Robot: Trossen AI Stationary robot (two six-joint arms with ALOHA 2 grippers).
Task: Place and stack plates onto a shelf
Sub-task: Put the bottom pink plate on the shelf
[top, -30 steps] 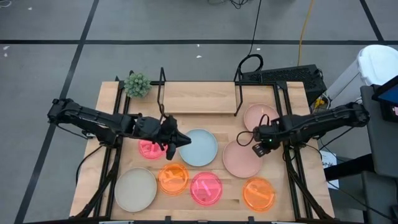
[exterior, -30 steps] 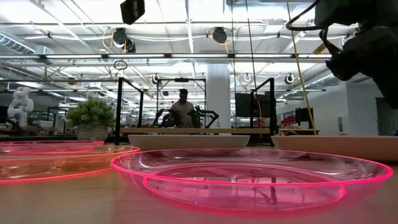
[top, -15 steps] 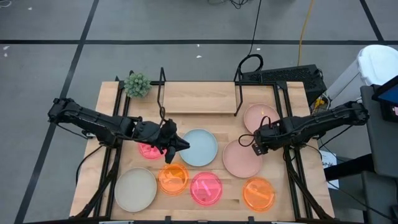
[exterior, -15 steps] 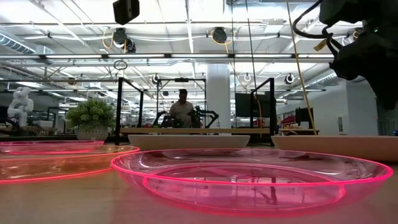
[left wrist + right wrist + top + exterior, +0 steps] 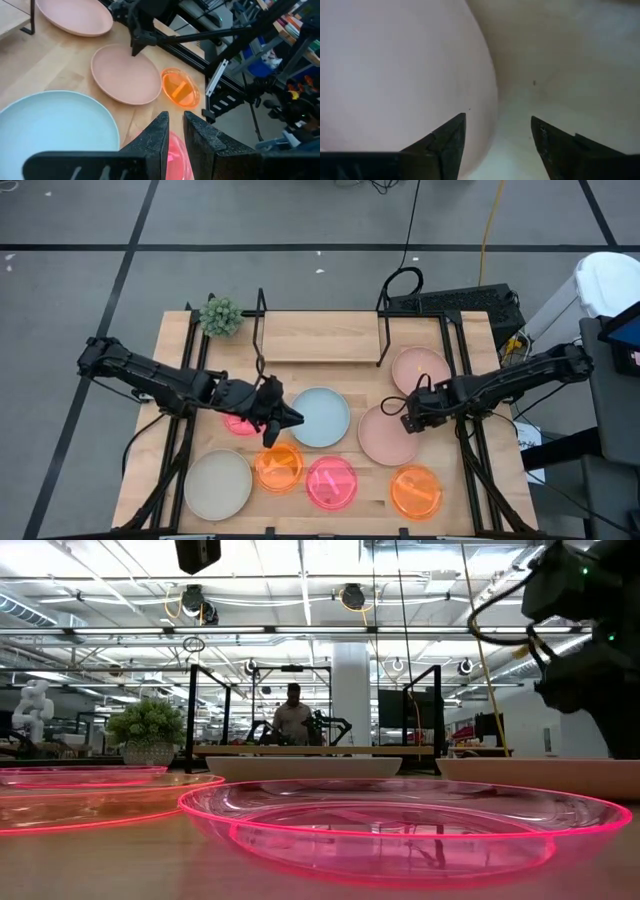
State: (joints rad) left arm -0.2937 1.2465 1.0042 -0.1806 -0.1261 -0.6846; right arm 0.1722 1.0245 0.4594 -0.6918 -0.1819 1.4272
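A pale pink plate [image 5: 385,438] lies flat on the table, right of centre. My right gripper [image 5: 407,420] is low over its far right rim and points steeply down. It is open: one finger [image 5: 445,145] is over the plate [image 5: 395,65], the other [image 5: 555,145] over bare table. My left gripper [image 5: 290,417] hovers slightly open and empty at the left edge of the light blue plate [image 5: 322,417]. The shelf [image 5: 320,338] stands at the far middle with nothing on its board. My right gripper straddles the pale pink plate's rim [image 5: 489,95] from above, slanting down. I cannot tell whether either finger touches the plate or the table.
A second pale pink plate [image 5: 420,368] lies at the far right. A cream plate [image 5: 218,485], orange plates [image 5: 279,465] [image 5: 416,492] and a neon pink plate [image 5: 332,483] line the near side. Another neon pink plate [image 5: 240,420] lies under my left arm. A small plant [image 5: 221,316] stands left of the shelf.
My right gripper has sunk toward the pale pink plate's rim and has turned a little at the wrist. The plates have stayed where they were.
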